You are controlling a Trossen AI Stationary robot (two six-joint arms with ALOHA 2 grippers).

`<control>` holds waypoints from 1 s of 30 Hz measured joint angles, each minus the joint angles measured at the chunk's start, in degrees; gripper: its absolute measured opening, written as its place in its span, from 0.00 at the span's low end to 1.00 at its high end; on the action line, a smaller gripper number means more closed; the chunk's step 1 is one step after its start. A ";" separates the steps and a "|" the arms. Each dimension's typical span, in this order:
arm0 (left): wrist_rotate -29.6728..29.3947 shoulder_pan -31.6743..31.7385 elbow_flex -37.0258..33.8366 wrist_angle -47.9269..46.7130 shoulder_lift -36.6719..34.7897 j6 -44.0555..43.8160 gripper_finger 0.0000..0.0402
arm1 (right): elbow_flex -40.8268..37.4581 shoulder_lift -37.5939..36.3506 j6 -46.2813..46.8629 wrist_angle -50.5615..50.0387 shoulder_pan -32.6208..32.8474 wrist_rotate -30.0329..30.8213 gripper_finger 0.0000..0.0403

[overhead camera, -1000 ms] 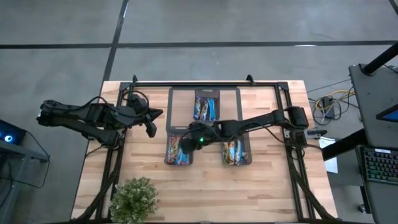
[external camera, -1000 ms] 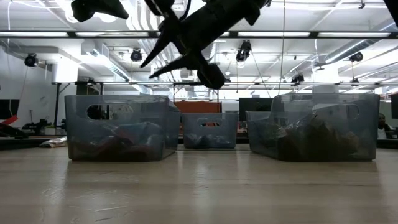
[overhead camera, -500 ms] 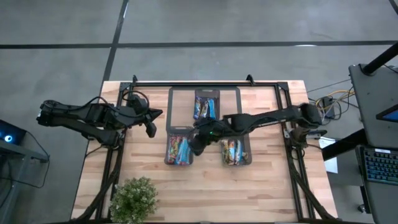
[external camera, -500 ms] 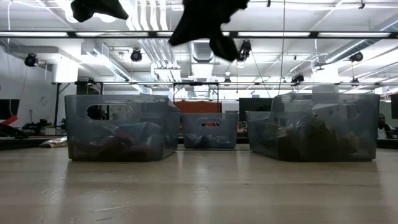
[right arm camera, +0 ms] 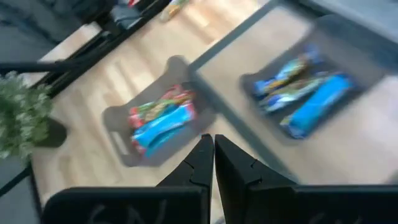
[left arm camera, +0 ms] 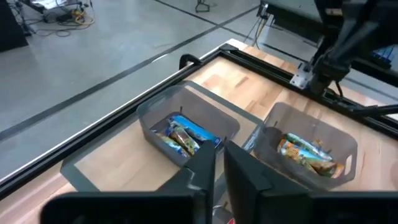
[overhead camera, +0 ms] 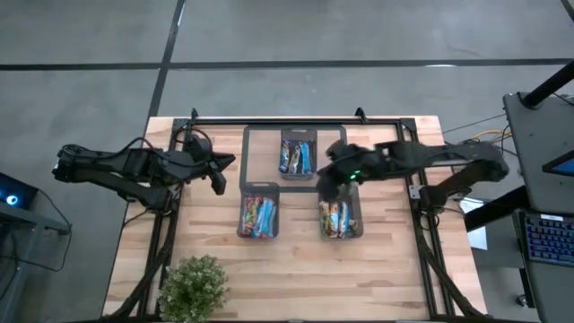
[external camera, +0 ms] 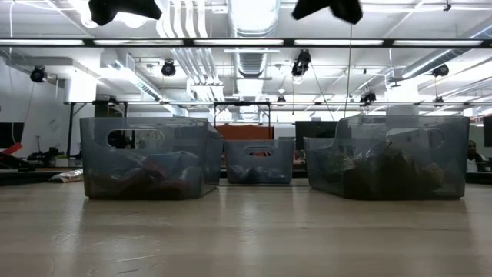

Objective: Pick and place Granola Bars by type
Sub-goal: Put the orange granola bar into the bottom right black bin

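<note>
The dark right gripper (overhead camera: 330, 182), over the near-left bin (overhead camera: 257, 216) a second ago, has swung toward three o'clock and now sits above the near-right translucent grey plastic bin (overhead camera: 341, 218), fingers pressed together, holding nothing. The dark left gripper (overhead camera: 218, 182) waits at nine o'clock, fingers nearly together. The foil-wrapped granola bars (overhead camera: 257, 215) fill three bins, long axes running twelve to six.

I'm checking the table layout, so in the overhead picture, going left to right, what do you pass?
Left gripper, waiting at the table's left side → front-left bin → back bin → right gripper, shut and empty, near the front-right bin. The potted plant is left out: it lines up with the left gripper.
</note>
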 joint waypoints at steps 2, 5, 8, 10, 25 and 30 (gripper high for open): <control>-0.02 0.06 0.43 -0.14 0.04 -0.06 0.09 | -0.36 -2.59 0.74 -1.83 -0.03 2.17 0.02; 0.02 0.46 1.40 -0.19 0.08 -1.93 0.19 | -0.59 -5.55 0.99 -4.28 -0.03 4.52 0.02; 0.04 1.04 2.96 -0.61 0.34 -2.49 0.29 | -0.64 -7.86 0.99 -6.09 -0.03 5.55 0.02; 0.02 1.53 4.28 -2.16 0.83 -2.47 0.34 | -0.65 -9.23 0.84 -6.96 -0.03 6.31 0.02; 9.24 10.48 16.76 -16.11 8.63 5.64 0.44 | -1.07 -12.15 -4.52 -11.37 -0.14 6.48 0.02; 15.34 16.86 16.57 -15.96 9.90 6.63 0.43 | -2.29 -12.15 -5.08 -11.36 -0.16 6.44 0.02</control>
